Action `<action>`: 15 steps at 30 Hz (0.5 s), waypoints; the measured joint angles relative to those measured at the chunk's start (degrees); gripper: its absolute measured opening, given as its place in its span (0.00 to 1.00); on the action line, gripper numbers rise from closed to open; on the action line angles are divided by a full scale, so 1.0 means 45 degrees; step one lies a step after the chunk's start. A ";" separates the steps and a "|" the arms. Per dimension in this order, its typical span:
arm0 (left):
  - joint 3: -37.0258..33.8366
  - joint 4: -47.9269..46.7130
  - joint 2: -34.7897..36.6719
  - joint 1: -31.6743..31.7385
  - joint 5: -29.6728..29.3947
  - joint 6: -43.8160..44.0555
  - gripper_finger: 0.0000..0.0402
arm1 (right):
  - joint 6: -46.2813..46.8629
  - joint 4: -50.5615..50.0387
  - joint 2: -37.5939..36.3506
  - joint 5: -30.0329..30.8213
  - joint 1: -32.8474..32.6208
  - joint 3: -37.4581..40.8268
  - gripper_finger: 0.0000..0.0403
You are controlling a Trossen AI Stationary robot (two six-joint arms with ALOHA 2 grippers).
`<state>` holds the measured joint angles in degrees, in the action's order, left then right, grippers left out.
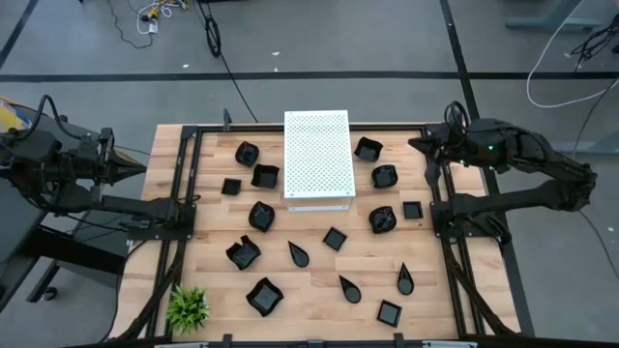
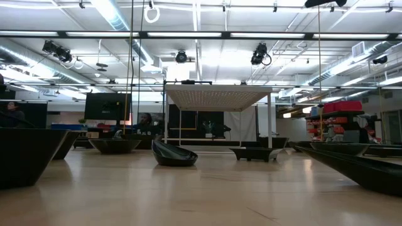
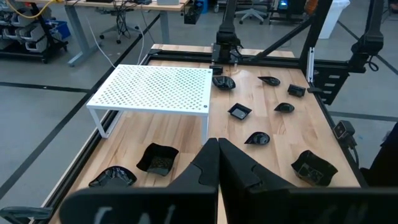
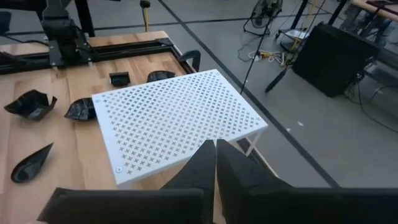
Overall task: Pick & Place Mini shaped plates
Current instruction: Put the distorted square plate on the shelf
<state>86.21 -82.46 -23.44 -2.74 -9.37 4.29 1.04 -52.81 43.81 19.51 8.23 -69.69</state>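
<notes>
1. My left gripper waits off the table's left edge, raised above the frame rail, its fingers pressed together and holding nothing.
2. On the wooden table, the mini shaped plates lie scattered around the white perforated board, none of them on top of it.
3. Left of the board sit several ruffled and square dishes; a small green plant stands at the table's near left corner.
4. Right of the board lie more dishes, with teardrop ones towards the near edge.
5. My right gripper hangs at the table's right edge near the far corner, fingers closed together, empty, pointing at the board.
</notes>
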 joint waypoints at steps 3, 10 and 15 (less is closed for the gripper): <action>0.0000 0.0000 0.0000 0.0000 0.0000 0.0000 0.01 | 0.0006 0.0095 0.0014 0.0000 0.0000 0.0000 0.04; 0.0000 0.0000 0.0000 0.0000 0.0000 0.0000 0.01 | 0.0804 0.0120 0.0373 0.1147 0.0000 0.0000 0.04; 0.0000 0.0000 0.0000 0.0000 0.0000 0.0000 0.01 | 0.1830 0.0112 0.0956 0.2322 0.0024 0.0000 0.04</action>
<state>86.21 -82.46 -23.44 -2.74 -9.37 4.29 9.27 -52.31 48.11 29.96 8.34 -69.69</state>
